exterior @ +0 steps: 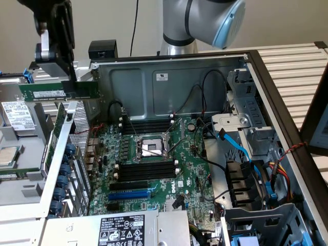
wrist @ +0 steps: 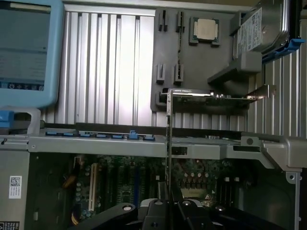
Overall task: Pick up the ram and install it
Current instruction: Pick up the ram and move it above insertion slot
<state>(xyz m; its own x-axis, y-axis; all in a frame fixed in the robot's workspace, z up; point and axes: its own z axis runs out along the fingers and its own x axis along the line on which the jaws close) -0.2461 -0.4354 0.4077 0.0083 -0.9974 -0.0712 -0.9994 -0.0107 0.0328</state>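
The ram (exterior: 59, 92), a long dark-green stick with a white label, hangs level above the left rim of the open computer case, over the exterior view's left. My gripper (exterior: 70, 79) is shut on its upper edge. In the wrist view the ram (wrist: 168, 143) appears edge-on as a thin line running out from between the dark fingers (wrist: 156, 211). On the motherboard (exterior: 189, 174) the black memory slots with white end clips lie in two banks (exterior: 146, 125) (exterior: 146, 169), either side of the CPU socket (exterior: 151, 148). The ram is well left of and above them.
A grey tray (exterior: 25, 179) left of the case carries a hard drive (exterior: 18, 115), a loose CPU (exterior: 7, 156) and an upright card (exterior: 61, 128). A blue expansion slot (exterior: 128, 195), blue cables (exterior: 241, 148) and a drive cage (exterior: 246, 118) crowd the case. The arm's base (exterior: 205, 20) stands behind.
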